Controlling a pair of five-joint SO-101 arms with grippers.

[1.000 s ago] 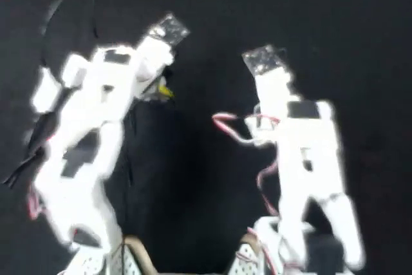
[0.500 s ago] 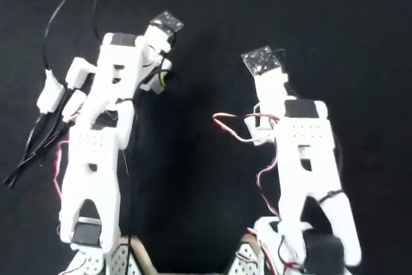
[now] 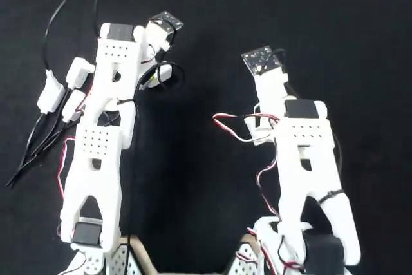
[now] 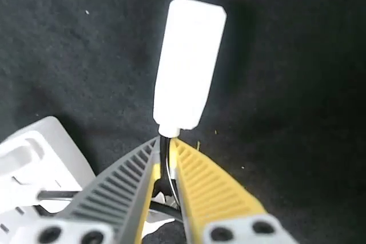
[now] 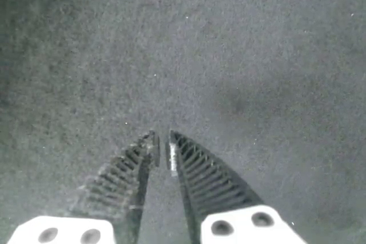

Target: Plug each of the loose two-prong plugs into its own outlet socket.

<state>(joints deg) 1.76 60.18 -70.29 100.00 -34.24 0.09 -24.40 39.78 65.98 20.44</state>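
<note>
Left tool is pinched on the thin black cord right behind the white plug, which sticks out in front of it over the black desk; can't tell if it's resting or lifted. My guess is the plug body is light, hard, slick plastic that'll swing around on that floppy cord, so I'd grab the body by its flat sides instead. Right tool is pressed nearly together on nothing.
</note>
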